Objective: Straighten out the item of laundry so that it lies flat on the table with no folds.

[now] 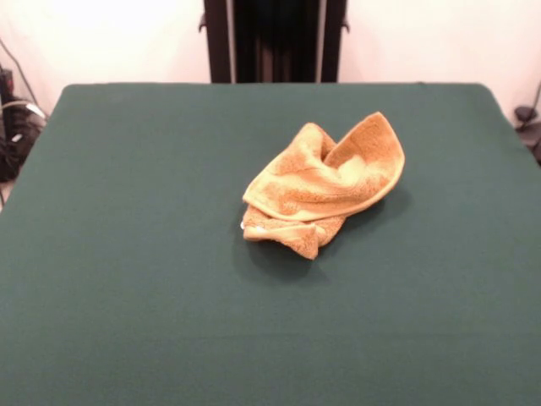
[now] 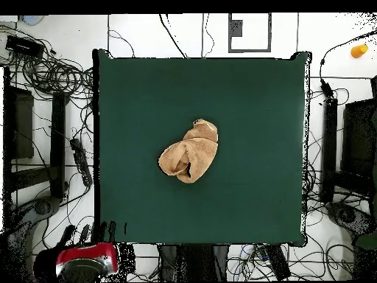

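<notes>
The towel point(image 1: 321, 188) is seen crumpled in a loose heap near the middle of the table point(image 1: 127, 254), well apart from every edge, with one rounded flap raised and several folds bunched beneath it. A small white tag is glimpsed at its lower fold. The gripper is only partly seen in the overhead view, at the table's corner, so whether its fingers are open or closed cannot be told.

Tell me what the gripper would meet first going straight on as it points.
Cannot tell: the overhead view barely shows the gripper. Only its dark fingers and a red part of the arm show, at the table's corner; the towel lies crumpled mid-table.
</notes>
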`<state>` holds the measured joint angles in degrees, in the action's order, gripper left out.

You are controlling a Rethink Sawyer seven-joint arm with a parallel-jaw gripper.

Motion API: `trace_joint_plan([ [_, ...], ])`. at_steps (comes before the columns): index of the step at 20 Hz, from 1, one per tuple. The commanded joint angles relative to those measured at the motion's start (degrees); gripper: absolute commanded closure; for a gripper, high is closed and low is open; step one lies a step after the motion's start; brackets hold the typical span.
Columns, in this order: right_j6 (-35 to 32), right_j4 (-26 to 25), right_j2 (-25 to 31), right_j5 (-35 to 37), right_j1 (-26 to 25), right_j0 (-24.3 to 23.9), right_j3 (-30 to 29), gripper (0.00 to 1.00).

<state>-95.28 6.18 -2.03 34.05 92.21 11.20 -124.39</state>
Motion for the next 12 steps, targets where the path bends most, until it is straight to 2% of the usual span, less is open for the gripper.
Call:
trace_joint_plan([
  [1, -13.28, 2.74, -2.96, 10.16, -0.65, -0.11, -5.47, 0.00],
  [6, -11.50, -1.13, -2.93, 14.38, -0.47, -1.97, 0.56, 0.00],
  [12, 3.71, -0.78, -7.18, 21.32, 3.20, -9.29, -0.01, 0.00],
])
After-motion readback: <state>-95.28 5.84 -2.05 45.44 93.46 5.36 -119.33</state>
